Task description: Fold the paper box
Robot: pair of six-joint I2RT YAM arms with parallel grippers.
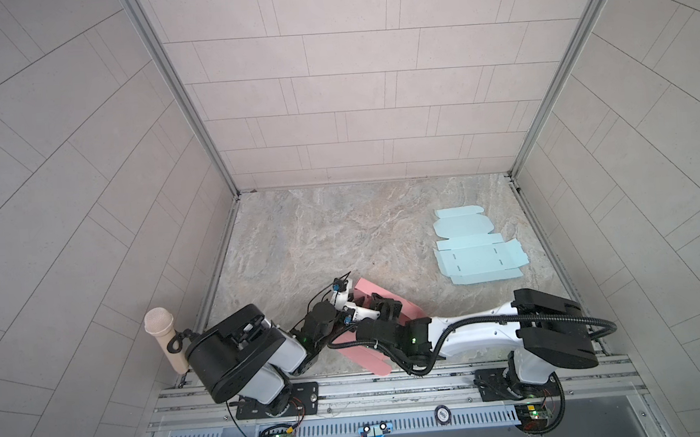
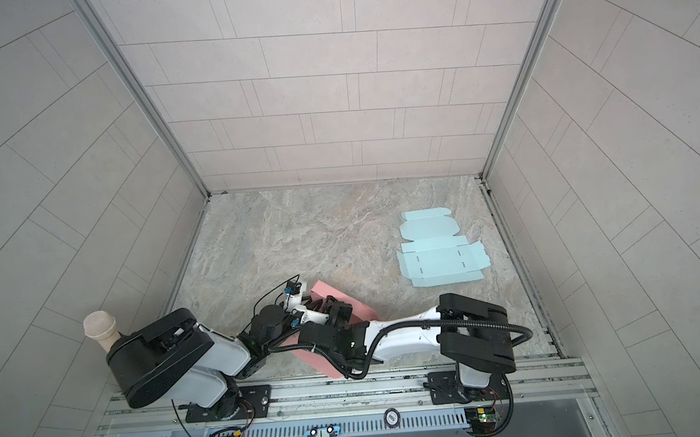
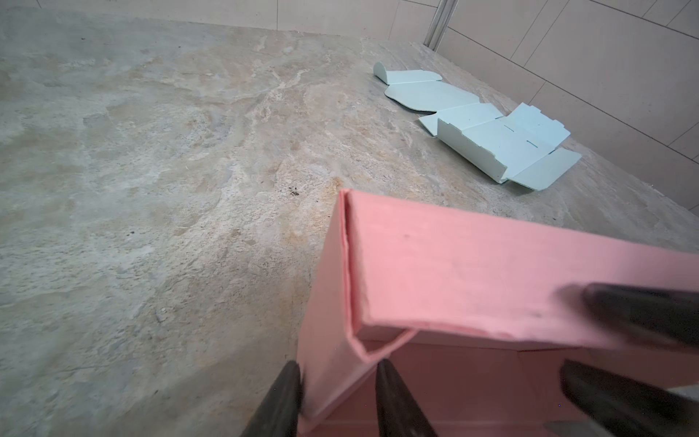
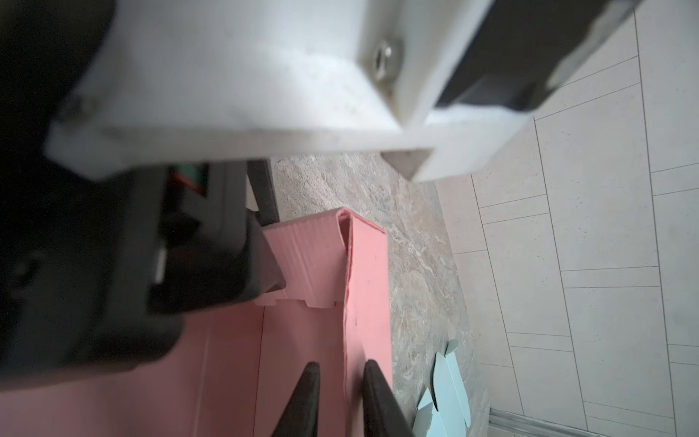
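A pink paper box (image 1: 365,290) (image 2: 323,292) lies partly folded at the front middle of the table, under both wrists. In the left wrist view two of its walls (image 3: 472,272) stand up and meet at a corner. My left gripper (image 3: 338,362) (image 1: 361,301) is open around the short side wall by that corner, one finger outside and one inside. My right gripper (image 4: 342,363) (image 1: 381,300) straddles the long wall's (image 4: 367,272) top edge. Its jaws are open, with a small gap on each side. Its dark fingers (image 3: 643,318) also show in the left wrist view.
A light blue flat box blank (image 1: 475,253) (image 2: 438,260) (image 3: 491,128) lies unfolded at the back right of the marble table. A beige microphone (image 1: 164,335) stands at the left front. The metal rail (image 1: 392,385) runs along the front edge, and tiled walls close three sides.
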